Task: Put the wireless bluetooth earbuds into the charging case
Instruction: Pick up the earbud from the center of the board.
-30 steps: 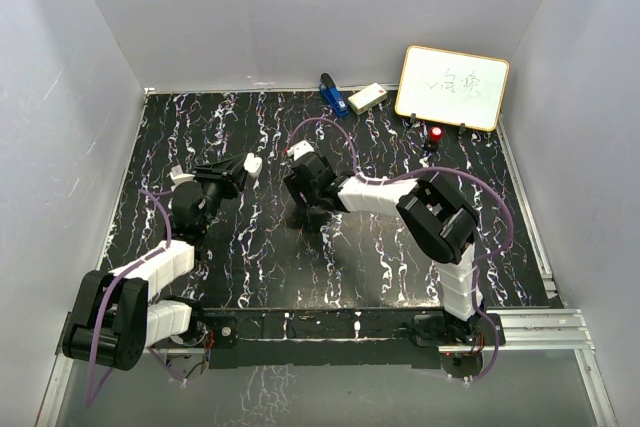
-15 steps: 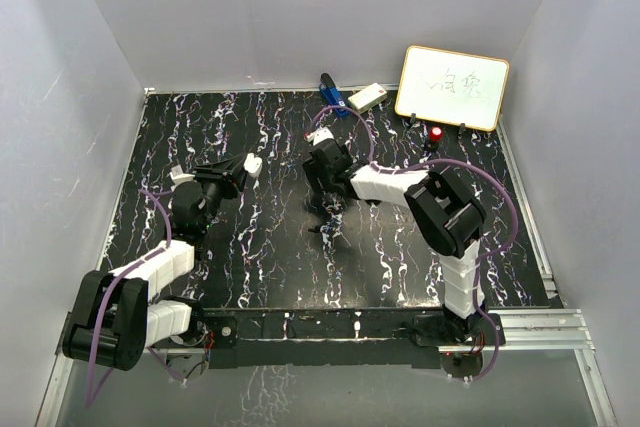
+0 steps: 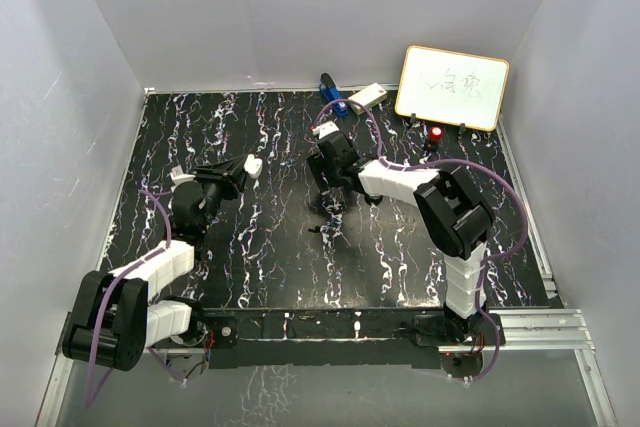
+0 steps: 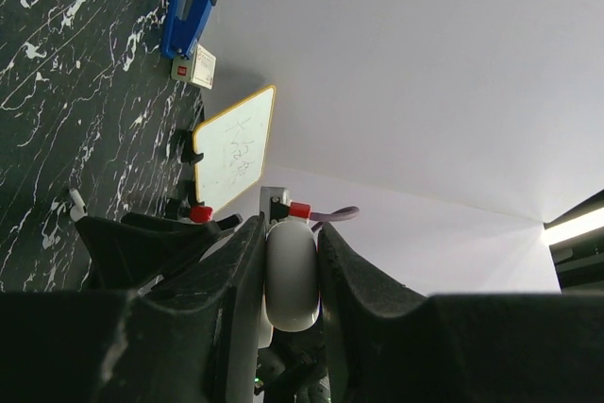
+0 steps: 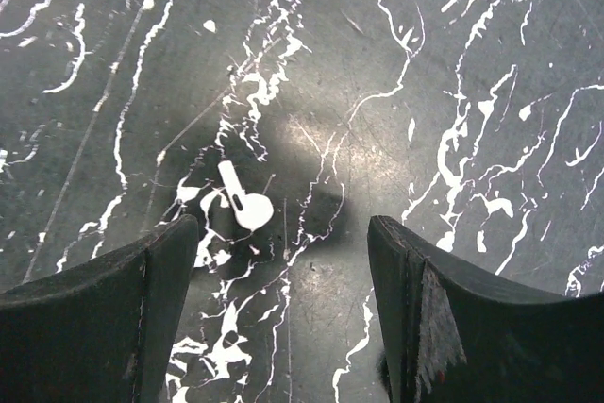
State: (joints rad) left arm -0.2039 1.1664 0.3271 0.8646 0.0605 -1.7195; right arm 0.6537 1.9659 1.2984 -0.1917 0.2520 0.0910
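The charging case point(image 4: 290, 276) sits clamped between the two dark fingers point(image 4: 222, 280) of the left jaws, which are closed on its sides. It is a smooth white rounded piece, standing on edge in the grip, with its far end poking out just past the fingertips. In the overhead view the case point(image 3: 253, 164) shows as a small white spot at the tip of the left arm, held off the black marbled bench point(image 3: 250, 267) and turned towards the right arm.

The right jaws stand apart and hold nothing. They point down at the bench, and the wrist view shows one finger point(image 5: 94, 327) at each lower corner with a wide gap between them. One white earbud point(image 5: 243, 200) lies flat on the bench in that gap, just beyond the fingertips and nearer the finger on the left of that view. It touches neither finger. Its rounded head lies towards the jaws and its short stem points away, up and to the left in the picture. I cannot tell where the other earbud is.

The two sets of jaws are near each other around the middle of the bench, the case to the left of the right jaws. Beyond the right jaws, along the back edge, lie a blue object point(image 3: 332, 95) and a cream box point(image 3: 367, 97) just beside it. To their right stands a small whiteboard point(image 3: 452, 86) with a red-topped knob point(image 3: 436, 134) in front of it.
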